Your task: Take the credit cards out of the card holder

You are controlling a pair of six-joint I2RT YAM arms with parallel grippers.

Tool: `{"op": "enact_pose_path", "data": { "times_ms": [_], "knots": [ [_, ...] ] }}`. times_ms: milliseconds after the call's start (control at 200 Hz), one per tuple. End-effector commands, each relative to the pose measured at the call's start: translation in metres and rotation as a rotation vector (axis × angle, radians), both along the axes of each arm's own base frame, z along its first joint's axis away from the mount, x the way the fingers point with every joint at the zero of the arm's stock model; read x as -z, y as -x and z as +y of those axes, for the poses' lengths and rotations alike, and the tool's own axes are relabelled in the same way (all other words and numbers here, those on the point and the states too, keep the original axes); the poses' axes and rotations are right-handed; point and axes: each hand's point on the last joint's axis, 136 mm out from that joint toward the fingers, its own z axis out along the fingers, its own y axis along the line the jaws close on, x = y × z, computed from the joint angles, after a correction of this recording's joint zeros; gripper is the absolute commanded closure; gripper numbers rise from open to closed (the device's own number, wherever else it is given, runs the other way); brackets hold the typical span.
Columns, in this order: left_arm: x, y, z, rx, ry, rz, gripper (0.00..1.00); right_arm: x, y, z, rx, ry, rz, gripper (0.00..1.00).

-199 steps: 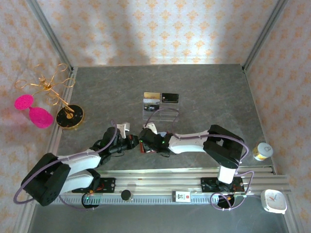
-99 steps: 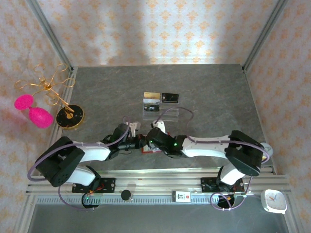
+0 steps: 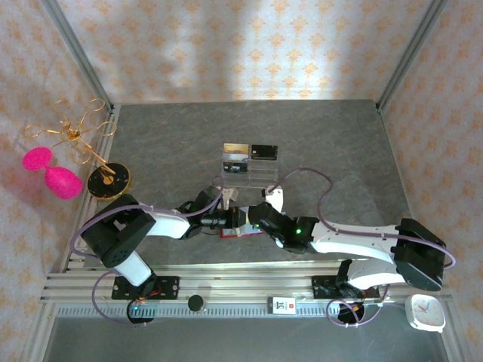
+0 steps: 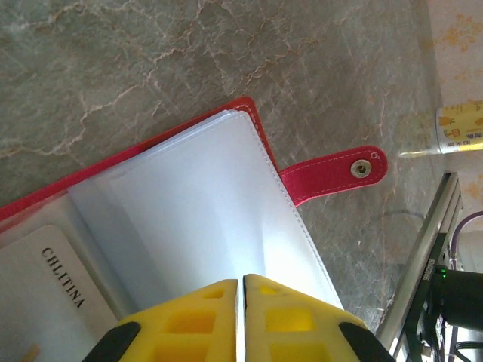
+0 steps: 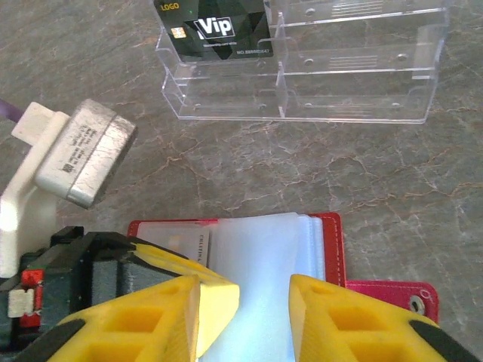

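Note:
The red card holder (image 4: 254, 130) lies open on the grey table, its clear sleeves fanned up and its red tab (image 4: 339, 172) lying flat to the right. A whitish credit card (image 4: 45, 298) lettered CHILITINA sits in the left sleeve. My left gripper (image 4: 241, 283) hovers over the sleeves with its yellow fingers almost touching. My right gripper (image 5: 264, 302) stands open, nothing between its fingers, over the card holder (image 5: 333, 249), with the whitish card (image 5: 189, 245) to its left. From above, the left gripper (image 3: 229, 216) and right gripper (image 3: 253, 219) meet over the card holder (image 3: 229, 234).
A clear acrylic stand (image 5: 355, 68) holding a black Vip card (image 5: 219, 26) stands just behind the holder; from above the stand (image 3: 253, 172) also carries a gold card. A gold wire rack (image 3: 72, 136) with pink ornaments stands far left. A white clock (image 3: 426, 313) lies at the front right.
Both arms have reached further right over the card holder. The right gripper's fingers went from shut to open above the sleeve pages. The left fingers stay nearly together.

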Motion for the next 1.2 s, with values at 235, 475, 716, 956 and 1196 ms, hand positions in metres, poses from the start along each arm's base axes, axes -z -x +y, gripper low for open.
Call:
{"op": "enact_pose_path", "data": {
  "times_ms": [235,475,716,956,1196],
  "knots": [
    [-0.040,-0.009,0.058,-0.190,0.035,-0.119,1.00,0.006,0.006,0.038,-0.218,-0.087,0.087,0.74],
    [-0.005,0.004,0.075,-0.199,-0.026,-0.047,1.00,0.039,0.009,0.073,-0.337,-0.117,0.251,0.78],
    [0.016,0.005,0.085,-0.211,-0.100,-0.025,1.00,0.068,-0.005,0.065,-0.276,-0.116,0.339,0.79],
    [0.007,0.006,0.087,-0.214,-0.091,-0.050,1.00,0.082,-0.008,0.067,-0.271,-0.101,0.362,0.79],
    [0.024,0.010,0.093,-0.220,-0.136,-0.013,1.00,0.071,-0.014,0.065,-0.247,-0.106,0.335,0.79]
  ]
}}
